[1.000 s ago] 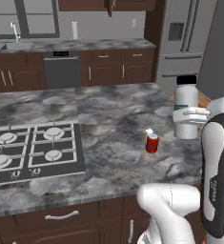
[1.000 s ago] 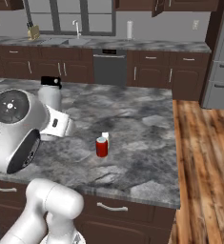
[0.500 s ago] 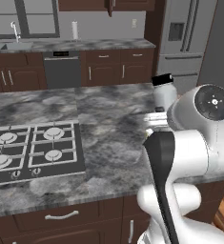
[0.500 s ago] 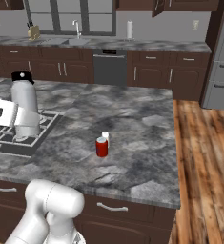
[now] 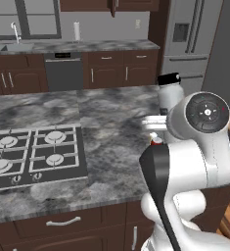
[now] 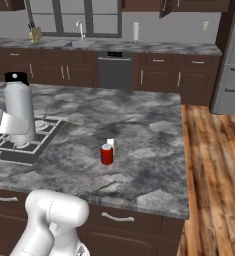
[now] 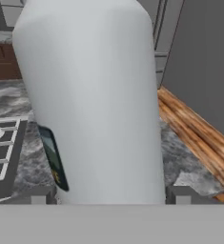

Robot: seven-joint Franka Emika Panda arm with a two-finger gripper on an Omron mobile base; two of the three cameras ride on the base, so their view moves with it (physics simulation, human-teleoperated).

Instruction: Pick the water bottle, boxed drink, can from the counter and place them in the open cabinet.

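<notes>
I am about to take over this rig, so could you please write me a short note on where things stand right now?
Gripper: closed around the water bottle, which is held upright and lifted above the cooktop side of the counter.
Can: standing on the counter, set back from the front edge.
Boxed drink: just behind the can, close to it; whether they touch is unclear.
Done: bottle picked up.
Left: carry the bottle to the open cabinet and set it inside, then fetch the can and the boxed drink. Nothing looks placed yet.
</notes>
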